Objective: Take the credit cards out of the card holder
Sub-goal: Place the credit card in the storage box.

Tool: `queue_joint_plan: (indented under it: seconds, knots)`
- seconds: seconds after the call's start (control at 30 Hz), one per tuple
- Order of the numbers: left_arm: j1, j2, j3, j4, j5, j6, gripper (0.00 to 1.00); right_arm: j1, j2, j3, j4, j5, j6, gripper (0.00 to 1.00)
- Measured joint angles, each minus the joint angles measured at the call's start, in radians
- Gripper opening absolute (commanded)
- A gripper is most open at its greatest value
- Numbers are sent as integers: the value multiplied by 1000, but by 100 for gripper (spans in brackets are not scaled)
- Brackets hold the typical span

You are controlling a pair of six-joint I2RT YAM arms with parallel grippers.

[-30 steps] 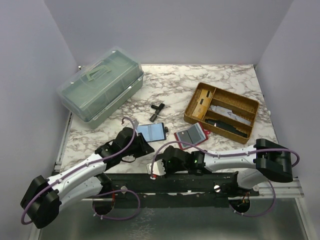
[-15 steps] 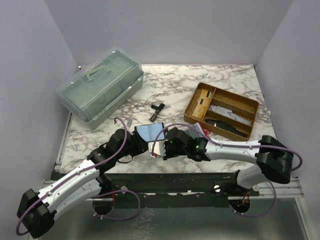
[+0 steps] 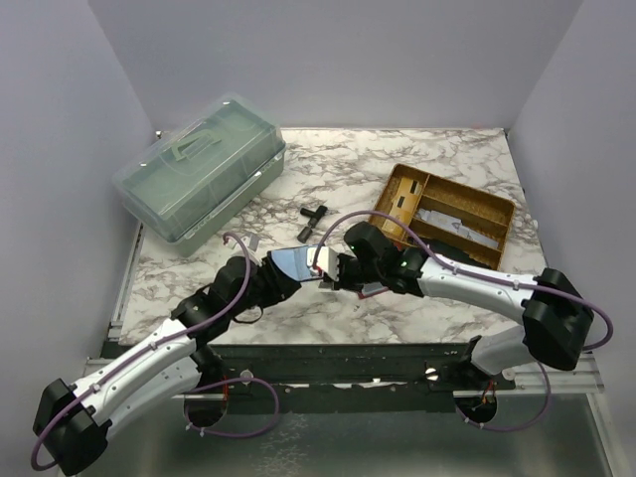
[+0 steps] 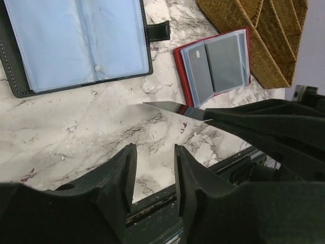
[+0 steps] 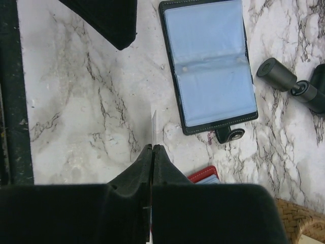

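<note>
Pinched card [image 5: 153, 127] edge-on — face hidden.

Jaws of left arm [image 3: 149, 353] apart, jaws of right arm [image 3: 467, 283] tight on a credit card [image 4: 172, 107].

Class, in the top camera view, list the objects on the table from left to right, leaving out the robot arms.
Green plastic case → black card holder → wicker tray. Omitted: small black tool, just behind the holder.
</note>
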Motion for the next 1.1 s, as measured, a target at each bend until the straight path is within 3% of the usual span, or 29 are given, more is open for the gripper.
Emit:
queue_joint_plan:
  seconds: [0.23,0.5,0.6,0.97,1.1]
  knots:
    - [0,38,0,60,1,17,50,-121,-88,46,-120,-128,93,0]
    - [6,113,-4,273,2,3,87,-378,-211,95,-266,-282,193,0]
    - [14,155,-18,367,1,-15,91,-521,-235,130,-298,-349,241,0]
    - [58,350,-42,629,29,-45,92,-1128,-255,114,-352,-603,437,0]
    - [72,404,-26,665,65,-44,92,-1254,-256,59,-341,-627,515,0]
